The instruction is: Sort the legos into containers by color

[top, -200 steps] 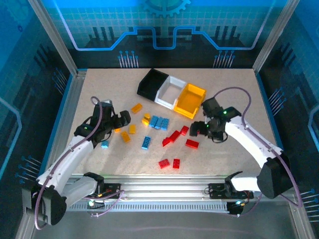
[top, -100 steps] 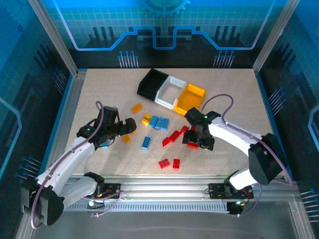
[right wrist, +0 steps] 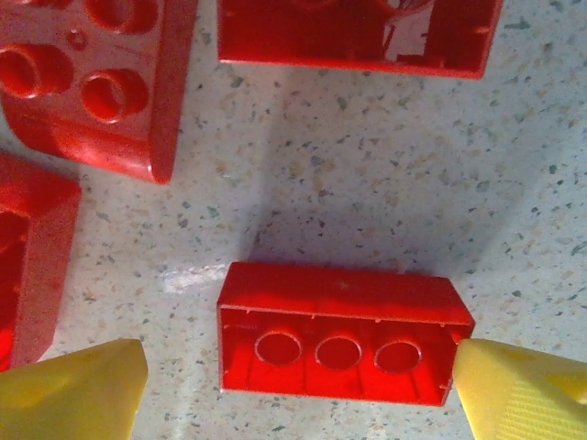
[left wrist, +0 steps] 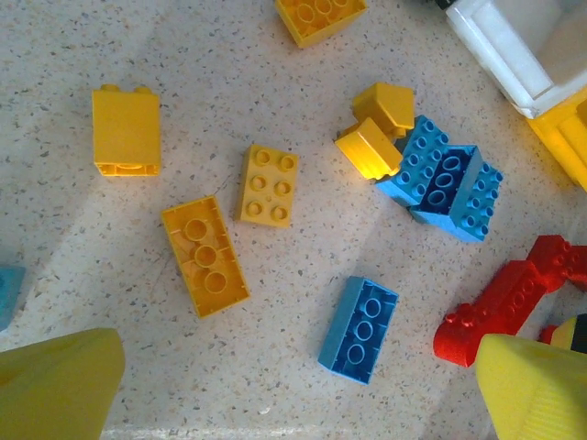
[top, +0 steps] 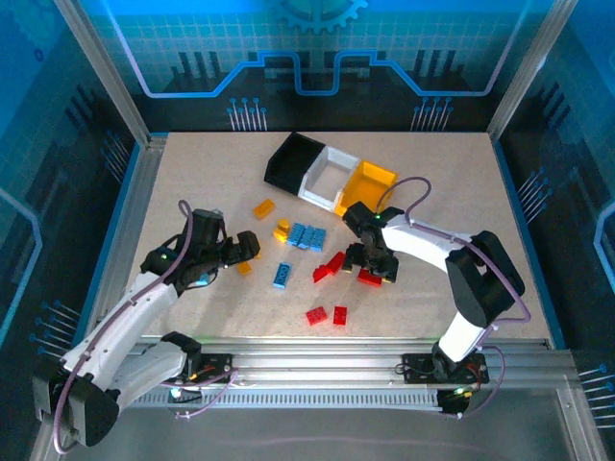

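Legos [top: 306, 236] litter the table [top: 192, 173]. My right gripper [right wrist: 298, 356] straddles an upturned red brick [right wrist: 339, 341], not yet clamped; my left gripper [left wrist: 298, 344] hangs spread over yellow bricks [left wrist: 204, 255].

You see glossy, smooth plastic on the red brick [right wrist: 339, 344]; the table [right wrist: 367, 183] under it is matt, speckled, a little rough.
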Controlling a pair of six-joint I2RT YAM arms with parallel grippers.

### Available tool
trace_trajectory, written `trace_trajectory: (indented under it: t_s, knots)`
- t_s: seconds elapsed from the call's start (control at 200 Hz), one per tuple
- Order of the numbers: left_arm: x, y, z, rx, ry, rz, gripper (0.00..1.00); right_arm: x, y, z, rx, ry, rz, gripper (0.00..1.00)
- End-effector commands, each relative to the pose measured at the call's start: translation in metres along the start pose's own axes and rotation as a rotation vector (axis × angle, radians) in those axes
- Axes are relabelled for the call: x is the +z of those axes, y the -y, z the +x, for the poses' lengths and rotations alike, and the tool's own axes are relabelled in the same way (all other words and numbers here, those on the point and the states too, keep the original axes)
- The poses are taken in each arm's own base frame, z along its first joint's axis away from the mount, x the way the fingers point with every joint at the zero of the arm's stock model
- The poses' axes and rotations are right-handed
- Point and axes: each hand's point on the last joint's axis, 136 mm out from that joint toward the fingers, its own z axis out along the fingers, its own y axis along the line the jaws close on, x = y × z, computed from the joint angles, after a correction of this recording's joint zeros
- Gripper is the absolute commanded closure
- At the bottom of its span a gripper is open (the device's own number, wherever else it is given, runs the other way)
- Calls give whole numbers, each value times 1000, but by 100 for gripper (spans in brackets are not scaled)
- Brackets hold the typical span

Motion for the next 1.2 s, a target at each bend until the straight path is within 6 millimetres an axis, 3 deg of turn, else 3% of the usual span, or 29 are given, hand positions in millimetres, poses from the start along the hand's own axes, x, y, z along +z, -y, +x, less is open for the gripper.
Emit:
trace_trajectory:
  t_s: [0.0,0.315,0.82,0.97,1.196]
  knots:
    - [-1,-9,9,-4,-24,-38,1,4,-6,-6,38,0,-19,14]
    - [0,-11,11,-10,-25,-42,1,10,9,-6,61,-5,11,17]
    - [10,-3,6,-30,-25,-20,1,-24,17,-5,51,55,-12,13]
    - [11,-4,7,-36,-27,-22,1,-18,18,-3,48,42,-11,12]
    - [9,-7,11,-44,-39,-32,1,-3,4,-7,28,13,-37,12]
